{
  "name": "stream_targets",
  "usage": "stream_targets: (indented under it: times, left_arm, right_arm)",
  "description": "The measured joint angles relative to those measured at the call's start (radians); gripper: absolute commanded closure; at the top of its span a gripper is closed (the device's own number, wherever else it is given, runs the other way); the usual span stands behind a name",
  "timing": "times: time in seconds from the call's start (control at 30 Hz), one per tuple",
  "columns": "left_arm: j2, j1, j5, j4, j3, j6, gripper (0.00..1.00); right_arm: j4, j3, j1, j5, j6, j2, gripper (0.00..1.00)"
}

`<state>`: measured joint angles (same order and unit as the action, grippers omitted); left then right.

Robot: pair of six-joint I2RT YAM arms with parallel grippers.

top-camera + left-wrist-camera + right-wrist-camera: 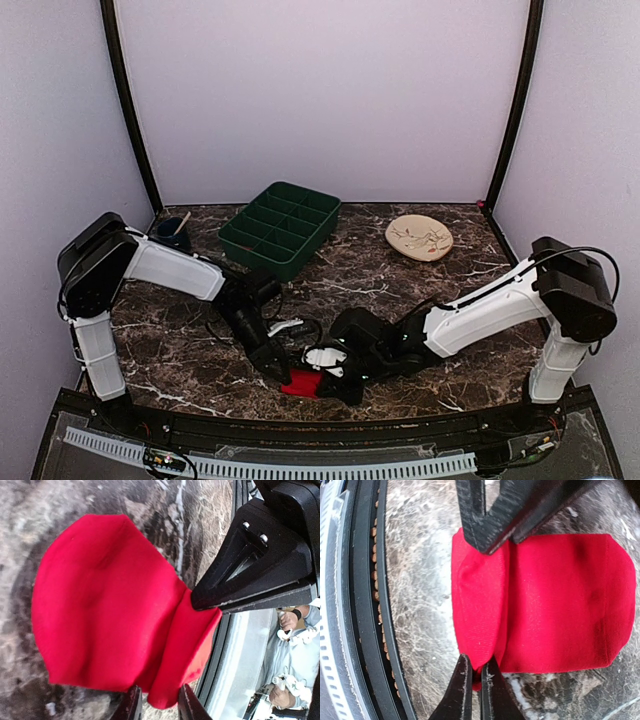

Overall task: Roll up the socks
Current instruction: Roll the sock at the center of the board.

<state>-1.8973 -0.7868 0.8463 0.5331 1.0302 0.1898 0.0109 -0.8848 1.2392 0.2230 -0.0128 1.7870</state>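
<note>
Socks [560, 600], bright red, lie on the marbled worktop [380, 270] at its near edge, just beside the black rail [365, 605] and between the 2 arms. Their rail-side end is turned over into 1 thick fold, which I judge to be the start of the roll; the rest of the fabric is spread flat beyond it, not yet wound. The right gripper [477, 662] is closed to a sliver on 1 end of that fold, red cloth pinched between its fingers, likely so the turned edge cannot spring open. The left gripper [159, 694] meets the fold from the opposite end, its jaws narrow with the fold's tip between them; the cloth seems to touch both fingers, but whether it is clamped or loose I cannot tell. A hold at both ends would keep the fold straight, so the next turn probably needs both wrists moving together toward the flat part; a lone pull could skew the roll or drag the bundle across the smooth stone. Farther back, well apart from the work, a green tray [262, 258] with compartments stands left of centre, a beige dish [402, 232] to its right and a dark cup [172, 232] at the far left.
</note>
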Motion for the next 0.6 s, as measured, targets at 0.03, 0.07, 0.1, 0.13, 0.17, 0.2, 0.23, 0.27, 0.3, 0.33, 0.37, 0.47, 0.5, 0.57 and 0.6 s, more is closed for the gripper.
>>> stream_targets:
  times: [0.03, 0.07, 0.1, 0.13, 0.17, 0.2, 0.23, 0.27, 0.3, 0.33, 0.37, 0.47, 0.5, 0.57, 0.6]
  left_arm:
    - [0.004, 0.003, -0.007, -0.003, 0.000, -0.002, 0.74]
    - [0.009, 0.005, -0.015, -0.005, -0.002, -0.004, 0.74]
    - [0.017, 0.008, -0.023, -0.009, -0.005, -0.008, 0.74]
    - [0.024, 0.010, -0.032, -0.009, -0.006, -0.011, 0.74]
    - [0.033, 0.012, -0.042, -0.012, -0.007, -0.015, 0.74]
    - [0.042, 0.014, -0.051, -0.016, -0.009, -0.019, 0.74]
    - [0.053, 0.016, -0.060, -0.021, -0.013, -0.023, 0.74]
    - [0.066, 0.017, -0.074, -0.027, -0.017, -0.028, 0.73]
    - [0.076, 0.018, -0.087, -0.032, -0.020, -0.032, 0.73]
    - [0.085, 0.019, -0.098, -0.039, -0.025, -0.038, 0.73]
    - [0.096, 0.019, -0.112, -0.047, -0.030, -0.044, 0.73]
    - [0.135, 0.019, -0.161, -0.079, -0.055, -0.066, 0.73]
    - [0.151, 0.019, -0.178, -0.089, -0.064, -0.075, 0.73]
    - [0.196, 0.021, -0.215, -0.118, -0.085, -0.093, 0.73]
    - [0.218, 0.021, -0.231, -0.130, -0.094, -0.100, 0.73]
  right_arm:
    - [0.000, 0.000, -0.004, 0.000, -0.006, 0.000, 1.00]
    - [0.000, 0.000, -0.008, 0.001, -0.013, 0.000, 1.00]
    - [0.000, 0.001, -0.013, 0.002, -0.021, -0.001, 1.00]
    - [0.000, 0.001, -0.016, 0.005, -0.026, -0.001, 1.00]
    - [-0.001, 0.001, -0.021, 0.010, -0.032, -0.001, 1.00]
    - [-0.002, 0.001, -0.025, 0.013, -0.037, -0.001, 1.00]
    - [-0.003, 0.001, -0.029, 0.019, -0.043, -0.001, 1.00]
    - [-0.005, 0.001, -0.034, 0.027, -0.050, -0.001, 1.00]
    - [-0.007, 0.001, -0.038, 0.034, -0.053, -0.001, 1.00]
    - [-0.009, 0.001, -0.043, 0.043, -0.057, -0.001, 1.00]
    - [-0.011, 0.001, -0.047, 0.051, -0.062, -0.001, 1.00]
    - [-0.018, 0.001, -0.062, 0.080, -0.080, -0.001, 1.00]
    - [-0.021, 0.001, -0.068, 0.093, -0.084, -0.001, 1.00]
    - [-0.027, 0.000, -0.080, 0.119, -0.098, 0.000, 1.00]
    - [-0.031, 0.000, -0.088, 0.134, -0.104, 0.001, 1.00]
